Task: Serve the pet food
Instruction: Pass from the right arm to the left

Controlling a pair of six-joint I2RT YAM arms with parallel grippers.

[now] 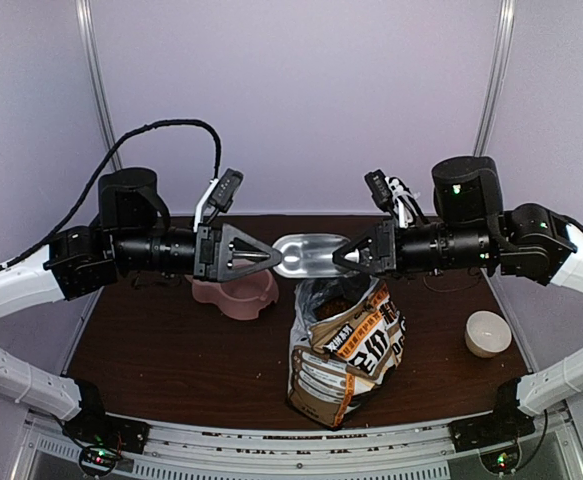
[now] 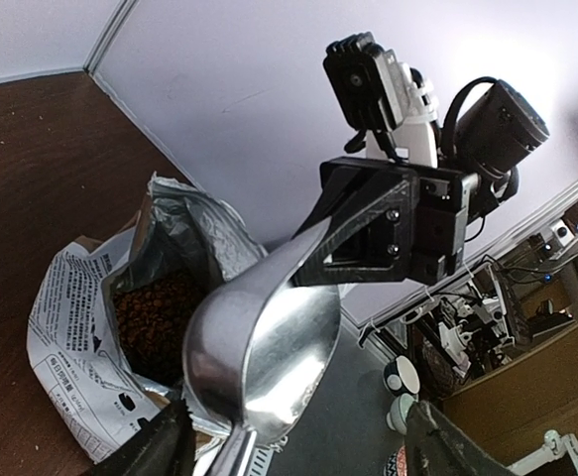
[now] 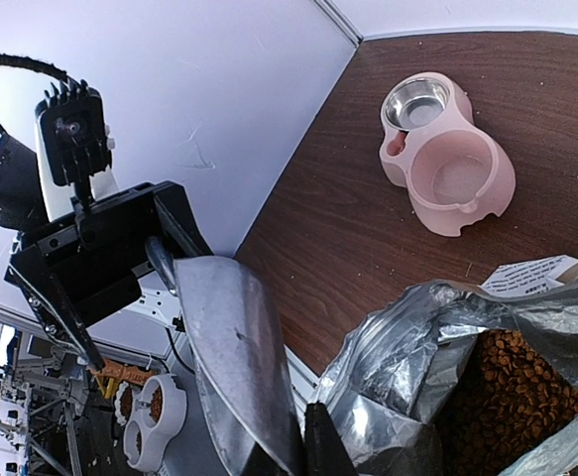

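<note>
Pale lavender walls (image 1: pixel 301 90) close in a dark brown table (image 1: pixel 161 350). From above, my left gripper (image 1: pixel 269 258) and my right gripper (image 1: pixel 339 256) point at each other over the middle of the table. The metal scoop (image 1: pixel 306 255) lies level in the air between them. The open bag (image 1: pixel 346 365) stands at 6 o'clock of the scoop, and the pet food (image 1: pixel 336 298) shows as brown pellets in its mouth. The pink feeder (image 1: pixel 239 293) sits at 8 o'clock of the scoop. A small white cup (image 1: pixel 487 333) is at 3 o'clock of the bag, well apart from it.

From my left wrist, my left fingers (image 2: pixel 165 446) stand wide apart at the bottom corners with the scoop's near end between them. I cannot tell whether either touches it. The scoop's hollow is bare, shiny metal. At 1 o'clock, my right gripper is clamped on the scoop's lip. The pet food lies in the bag at 9 o'clock of the scoop.

From my right wrist, the scoop runs from my right fingers (image 3: pixel 323 446) at the bottom edge up toward my left gripper at 10 o'clock. The feeder rests on the table at 1 o'clock. The pet food lies in the foil-lined bag at 4 o'clock.
</note>
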